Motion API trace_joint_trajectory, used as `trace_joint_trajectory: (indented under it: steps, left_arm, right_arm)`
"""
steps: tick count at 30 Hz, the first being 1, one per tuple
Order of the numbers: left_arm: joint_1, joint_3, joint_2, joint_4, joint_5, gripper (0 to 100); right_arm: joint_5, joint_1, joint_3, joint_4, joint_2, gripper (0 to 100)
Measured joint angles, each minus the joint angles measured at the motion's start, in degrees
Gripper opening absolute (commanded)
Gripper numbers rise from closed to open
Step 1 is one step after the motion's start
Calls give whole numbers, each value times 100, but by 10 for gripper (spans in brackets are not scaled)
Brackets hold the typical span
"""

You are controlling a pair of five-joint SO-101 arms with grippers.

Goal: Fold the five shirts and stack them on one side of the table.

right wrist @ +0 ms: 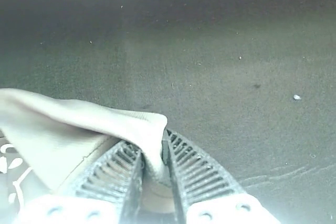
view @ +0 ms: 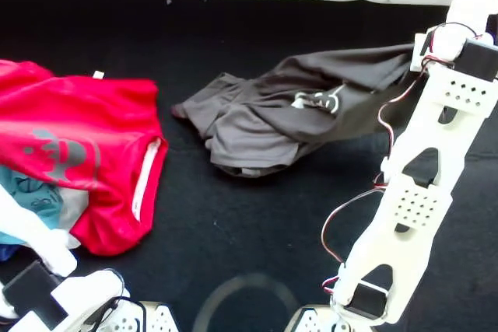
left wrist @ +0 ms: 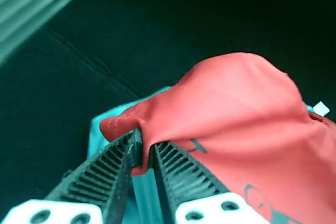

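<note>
High view: white tag (view: 98, 75) on red shirt (view: 93, 118)

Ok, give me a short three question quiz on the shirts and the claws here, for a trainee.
1. True or false: the right claw is shut on the grey shirt.
2. The left claw is shut on: A) the red shirt, B) a towel, C) nothing.
3. Fill in: a ___ shirt peeks out from under the red shirt.
Key: 1 true; 2 A; 3 teal shirt.
</note>
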Motion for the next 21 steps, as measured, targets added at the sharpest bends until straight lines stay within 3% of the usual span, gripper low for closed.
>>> trace_joint_trajectory:
  steps: [5, 10, 13, 21]
  left_arm:
    - [18, -44, 0, 0, 0, 42]
    - [79, 615, 0, 0, -9, 219]
    - [105, 809, 0, 53, -9, 260]
    - [378, -26, 0, 1925, 703, 258]
  right_arm:
    - [0, 0, 0, 0, 0, 29]
    - [0, 0, 0, 0, 0, 246]
    - [0, -26, 0, -9, -9, 269]
    - [0, -730, 0, 123, -35, 259]
